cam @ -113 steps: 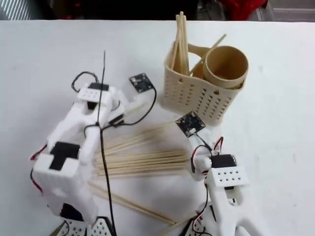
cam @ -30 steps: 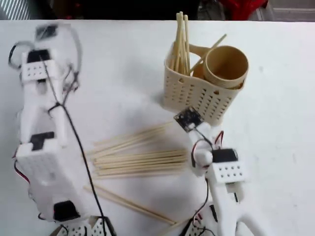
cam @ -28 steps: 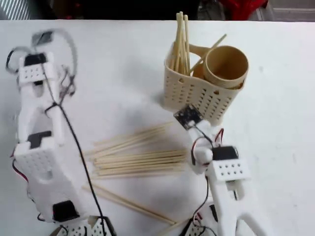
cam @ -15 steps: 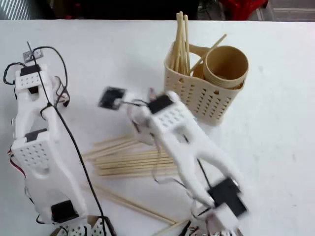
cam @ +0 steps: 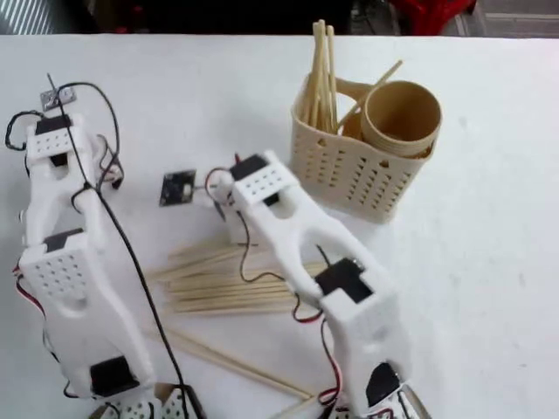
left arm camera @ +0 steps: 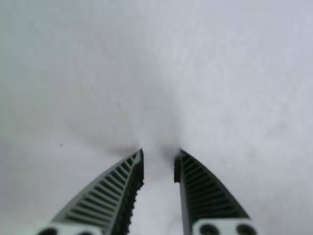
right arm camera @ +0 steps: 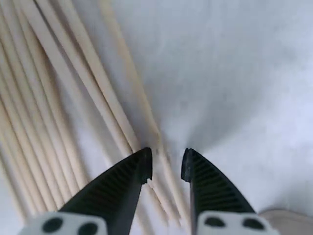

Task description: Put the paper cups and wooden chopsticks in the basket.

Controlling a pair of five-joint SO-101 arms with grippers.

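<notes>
The white surface (cam: pixel 489 262) carries the basket (cam: pixel 349 175) at upper right, with the paper cups (cam: pixel 402 118) already nested inside. Loose wooden chopsticks (cam: pixel 227 292) lie fanned at lower centre. The right tool (right arm camera: pixel 166 164), narrowly parted, straddles one, probably to pinch it. The left tool (left arm camera: pixel 158 164), narrow and empty, hangs at far left, clear of the work.

1. The right arm (cam: pixel 288 218) lay slantwise over the loose chopsticks (cam: pixel 205 292), covering the pile's 3 o'clock end.
2. The pile's 9 o'clock end lay uncovered, with a narrow strip of bench (cam: pixel 144 209) between it and the left arm (cam: pixel 65 271).
3. At 1 o'clock of the pile stood the basket (cam: pixel 349 170), its mouth crowded by upright chopsticks (cam: pixel 321 70) and a paper cup (cam: pixel 402 118).
4. Open bench spread at 3 o'clock of the basket.
5. The left pincer (left arm camera: pixel 159 159), tips slightly parted, hung over open bench.
</notes>
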